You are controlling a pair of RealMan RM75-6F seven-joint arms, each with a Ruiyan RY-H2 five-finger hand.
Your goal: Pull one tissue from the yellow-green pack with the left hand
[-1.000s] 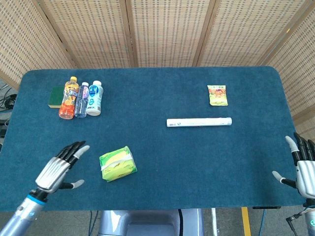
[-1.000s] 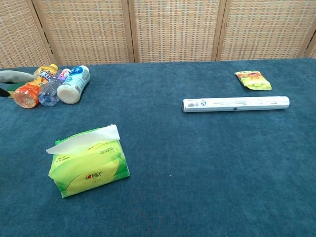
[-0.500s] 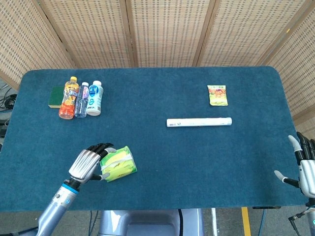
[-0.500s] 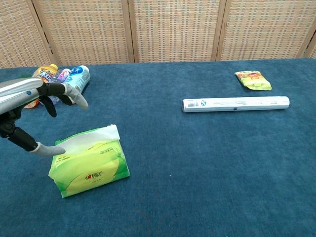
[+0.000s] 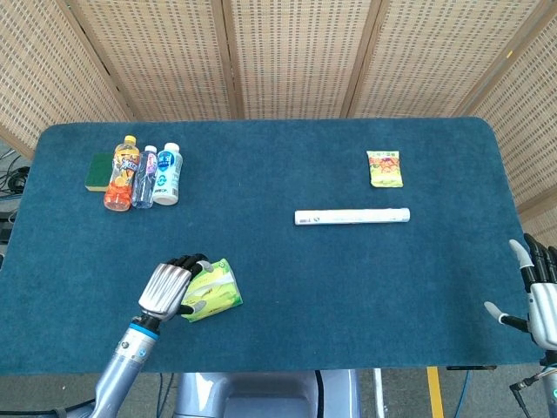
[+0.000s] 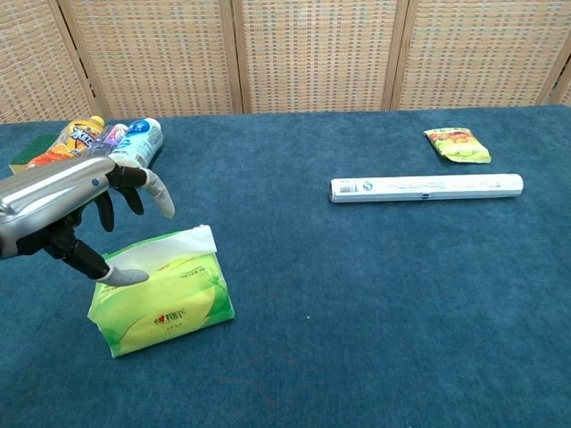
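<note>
Yellow-green pack (image 6: 165, 299) (soft, crinkly plastic) on blue felt table (image 5: 348, 279), metallic left hand (image 6: 67, 209) spread above it, holding nothing

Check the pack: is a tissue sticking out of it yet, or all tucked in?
Sticking out. A white tissue stands up from the top of the pack, with the left hand at it.

The head view looks steeply down from high over the whole desk (image 5: 287, 279), facing the screen wall, while the chest view sits low and close at the near edge, both sharing the desk's middle.
</note>
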